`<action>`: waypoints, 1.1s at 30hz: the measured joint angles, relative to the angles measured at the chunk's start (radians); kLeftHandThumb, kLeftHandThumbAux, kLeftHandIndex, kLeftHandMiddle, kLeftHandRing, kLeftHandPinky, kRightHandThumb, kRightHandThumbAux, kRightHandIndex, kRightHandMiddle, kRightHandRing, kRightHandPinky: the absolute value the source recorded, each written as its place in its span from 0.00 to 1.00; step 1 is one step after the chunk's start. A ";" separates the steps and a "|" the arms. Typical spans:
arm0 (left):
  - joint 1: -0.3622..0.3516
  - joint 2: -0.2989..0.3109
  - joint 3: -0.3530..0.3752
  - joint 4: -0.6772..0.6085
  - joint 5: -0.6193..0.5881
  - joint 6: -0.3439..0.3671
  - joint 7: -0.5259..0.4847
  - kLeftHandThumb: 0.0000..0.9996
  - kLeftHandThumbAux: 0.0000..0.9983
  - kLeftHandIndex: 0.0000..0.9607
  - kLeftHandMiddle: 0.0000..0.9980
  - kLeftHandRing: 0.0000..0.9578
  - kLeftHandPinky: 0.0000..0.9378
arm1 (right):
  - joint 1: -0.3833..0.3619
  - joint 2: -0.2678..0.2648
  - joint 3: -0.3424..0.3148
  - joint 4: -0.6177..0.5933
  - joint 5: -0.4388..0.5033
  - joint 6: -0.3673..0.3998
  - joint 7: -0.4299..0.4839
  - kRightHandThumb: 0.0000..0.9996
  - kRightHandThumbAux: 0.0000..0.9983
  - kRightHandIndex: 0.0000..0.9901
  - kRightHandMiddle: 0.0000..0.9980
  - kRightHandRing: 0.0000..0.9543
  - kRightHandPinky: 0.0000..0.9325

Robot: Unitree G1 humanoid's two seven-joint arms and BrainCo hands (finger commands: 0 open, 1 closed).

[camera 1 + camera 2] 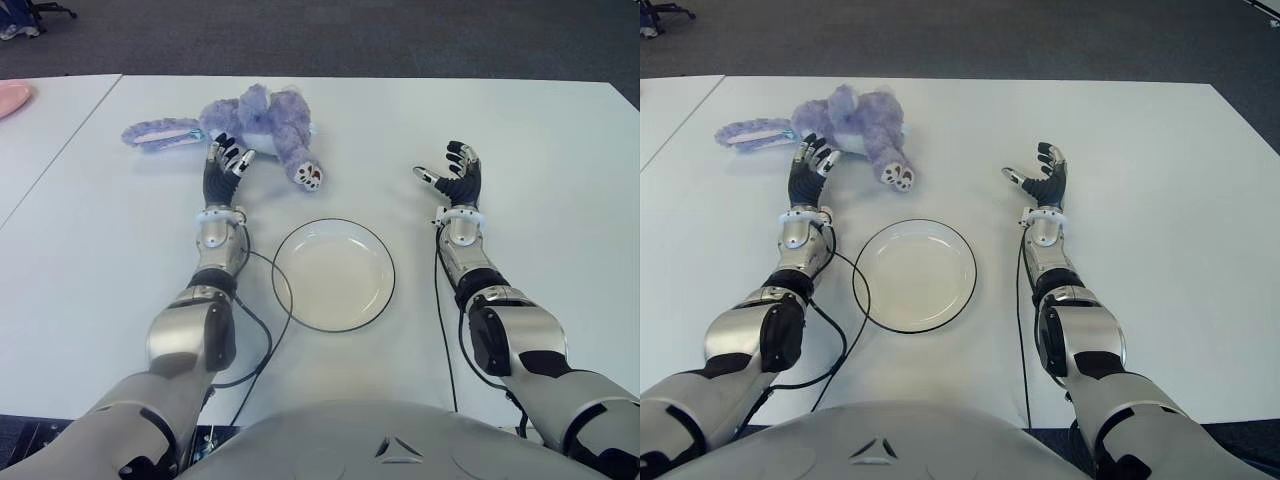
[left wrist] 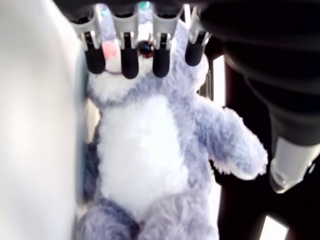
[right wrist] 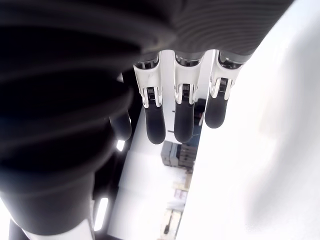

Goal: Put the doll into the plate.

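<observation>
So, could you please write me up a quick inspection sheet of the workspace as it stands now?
Surface: white table, bare around the work area.
Job's things: purple plush doll lies at the far side, not yet grasped; the white plate with a dark rim sits empty, nearer the robot between the arms.
Clutter: a pink item at the left edge on the neighbouring table.
Hands: left hand open, fingers right at the doll; right hand open, holding nothing, right of the plate.
Cables: black cables run along both forearms, the left one looping on the table beside the plate.
Surroundings: dark carpet floor beyond the table.
</observation>
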 measured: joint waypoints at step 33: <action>-0.071 0.017 0.085 0.027 -0.076 -0.130 0.075 0.08 0.75 0.08 0.10 0.10 0.15 | -0.004 0.001 0.000 0.000 -0.001 0.000 -0.006 0.00 0.87 0.21 0.22 0.20 0.20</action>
